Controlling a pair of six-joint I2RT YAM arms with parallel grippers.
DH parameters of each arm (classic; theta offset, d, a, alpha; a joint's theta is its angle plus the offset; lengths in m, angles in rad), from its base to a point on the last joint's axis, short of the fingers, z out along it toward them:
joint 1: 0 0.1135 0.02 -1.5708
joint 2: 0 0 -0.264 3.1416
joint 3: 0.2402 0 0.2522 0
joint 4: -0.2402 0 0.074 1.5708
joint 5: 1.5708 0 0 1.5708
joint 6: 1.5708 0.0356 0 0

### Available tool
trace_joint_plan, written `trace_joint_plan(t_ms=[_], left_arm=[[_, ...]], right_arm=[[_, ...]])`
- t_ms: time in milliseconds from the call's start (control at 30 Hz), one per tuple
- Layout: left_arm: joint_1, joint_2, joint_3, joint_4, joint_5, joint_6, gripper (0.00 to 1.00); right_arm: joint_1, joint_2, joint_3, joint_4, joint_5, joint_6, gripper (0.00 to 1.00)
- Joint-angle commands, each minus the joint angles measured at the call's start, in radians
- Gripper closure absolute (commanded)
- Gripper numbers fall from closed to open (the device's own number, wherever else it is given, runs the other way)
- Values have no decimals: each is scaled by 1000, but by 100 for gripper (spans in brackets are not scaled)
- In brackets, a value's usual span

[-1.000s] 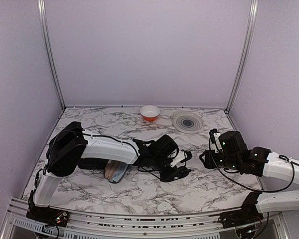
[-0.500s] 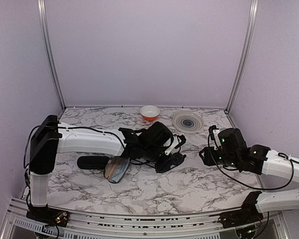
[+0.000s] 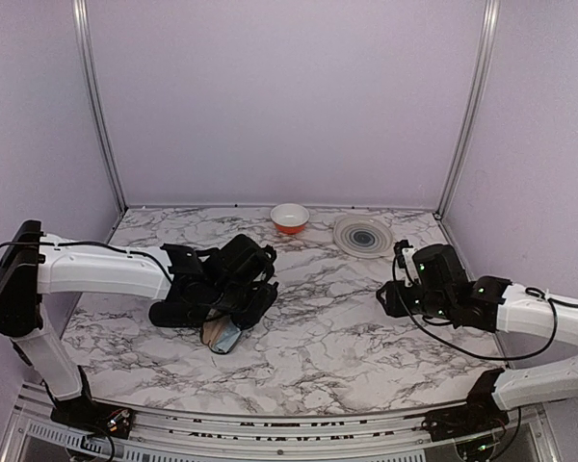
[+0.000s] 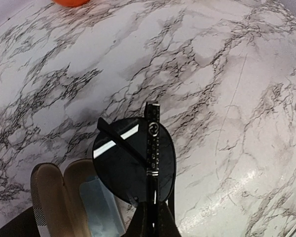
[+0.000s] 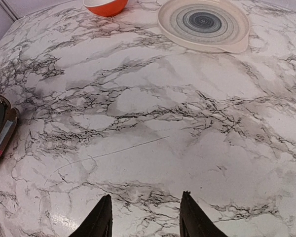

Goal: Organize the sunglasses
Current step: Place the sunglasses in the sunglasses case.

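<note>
My left gripper (image 4: 153, 218) is shut on the sunglasses (image 4: 130, 168), pinching a slim black temple arm with the dark rounded lens hanging in front of the fingers. In the top view the left gripper (image 3: 248, 292) holds the sunglasses (image 3: 258, 304) just above and right of an open case (image 3: 222, 333). That open case (image 4: 52, 197) has a tan lining and a blue cloth inside. The glossy black case (image 3: 170, 314) lies shut to its left. My right gripper (image 5: 146, 218) stands open over bare marble, nothing between its fingers; in the top view the right gripper (image 3: 393, 296) is at the right.
An orange bowl (image 3: 289, 218) and a grey ringed plate (image 3: 363, 235) sit at the back of the marble table (image 3: 328, 337). The right wrist view shows the bowl (image 5: 104, 5), the plate (image 5: 203, 22) and the open case's end (image 5: 0, 129) at the left edge.
The left arm has swung left from the table's middle, carrying the sunglasses to the open case. The right gripper has drifted slightly left and stays open.
</note>
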Motion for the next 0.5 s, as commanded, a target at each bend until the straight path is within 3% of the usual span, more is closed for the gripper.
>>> trace_joint_plan(t_ms=[0, 467], left_arm=[[18, -73, -72, -42, -78, -96, 99], [22, -71, -152, -19, -103, -156, 100]], right_arm=[[-8, 33, 36, 45, -32, -5, 55], [-6, 56, 29, 47, -45, 7, 55]])
